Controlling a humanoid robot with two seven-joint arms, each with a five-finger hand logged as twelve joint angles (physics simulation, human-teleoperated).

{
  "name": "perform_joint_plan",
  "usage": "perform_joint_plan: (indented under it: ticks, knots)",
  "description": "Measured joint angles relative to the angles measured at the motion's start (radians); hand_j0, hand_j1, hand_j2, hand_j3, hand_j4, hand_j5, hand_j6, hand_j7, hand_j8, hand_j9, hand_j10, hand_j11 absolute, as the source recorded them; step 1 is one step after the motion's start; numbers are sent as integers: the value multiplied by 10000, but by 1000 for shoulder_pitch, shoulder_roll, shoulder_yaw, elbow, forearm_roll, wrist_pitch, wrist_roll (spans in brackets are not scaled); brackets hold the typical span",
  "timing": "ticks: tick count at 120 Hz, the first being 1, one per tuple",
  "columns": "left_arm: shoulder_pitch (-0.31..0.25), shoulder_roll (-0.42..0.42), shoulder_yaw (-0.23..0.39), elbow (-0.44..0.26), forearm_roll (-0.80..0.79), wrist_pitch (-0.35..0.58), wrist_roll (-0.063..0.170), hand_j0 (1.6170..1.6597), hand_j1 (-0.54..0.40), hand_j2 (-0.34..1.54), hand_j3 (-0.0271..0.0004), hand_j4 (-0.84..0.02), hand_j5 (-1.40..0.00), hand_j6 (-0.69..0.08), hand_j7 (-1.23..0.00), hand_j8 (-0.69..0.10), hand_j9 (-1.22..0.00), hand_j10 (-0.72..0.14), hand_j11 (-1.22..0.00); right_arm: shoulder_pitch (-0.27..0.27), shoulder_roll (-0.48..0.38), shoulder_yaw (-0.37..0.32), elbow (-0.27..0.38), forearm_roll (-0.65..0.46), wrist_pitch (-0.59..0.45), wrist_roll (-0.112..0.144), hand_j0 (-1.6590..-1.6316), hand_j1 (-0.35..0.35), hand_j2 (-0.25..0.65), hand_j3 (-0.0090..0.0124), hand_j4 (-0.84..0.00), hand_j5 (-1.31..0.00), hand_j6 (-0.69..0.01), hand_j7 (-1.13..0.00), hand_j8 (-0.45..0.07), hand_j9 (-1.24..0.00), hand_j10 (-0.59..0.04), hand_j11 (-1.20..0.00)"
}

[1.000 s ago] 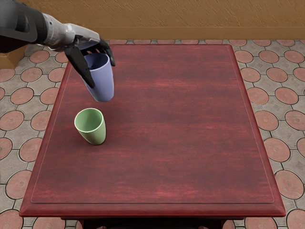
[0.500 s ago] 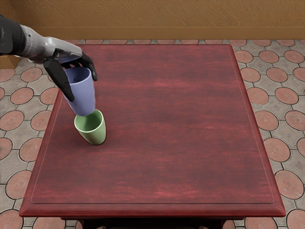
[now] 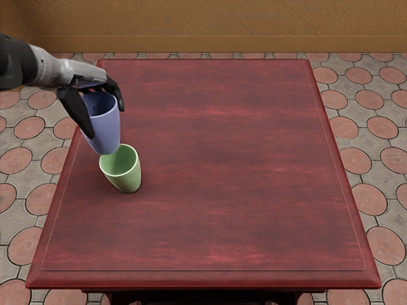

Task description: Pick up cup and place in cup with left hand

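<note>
Brown textured wall [image 3: 216, 25], beyond the fingers; tiled floor [image 3: 372, 162], round reddish pieces set in grey, around the table. One red wooden table [image 3: 222, 159], dark-streaked top, beneath the fingers and extending well to their right. One left hand [image 3: 88, 79], grey and black, its black fingers [image 3: 115, 90] closed about the upper part of a cup, thumb on the opposite side. One blue cup [image 3: 105, 132], mouth up, held in those fingers, its base overlapping the green rim in view; contact cannot be told. One pale green cup [image 3: 130, 179], upright on the tabletop, below the fingertips and slightly right.
</note>
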Motion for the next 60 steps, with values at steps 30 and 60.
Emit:
perform_joint_plan:
  ticks: [30,60]
  knots:
    - [5,-8,-4,-28,4,6,0,16488,-2502,1694,0,-3134,-8466,-924,-8368,-668,-8012,-2097,-8180,0,0,0,0,0,0,0,-16581,-3491,1,0,-3,0,-4,0,-3,0,-1,0]
    - [22,-15,-5,-53,5,8,0,16486,-2472,1663,0,-3096,-8431,-872,-8350,-627,-8006,-2045,-8187,0,0,0,0,0,0,0,-16581,-3491,1,0,-3,0,-5,0,-3,0,-1,0]
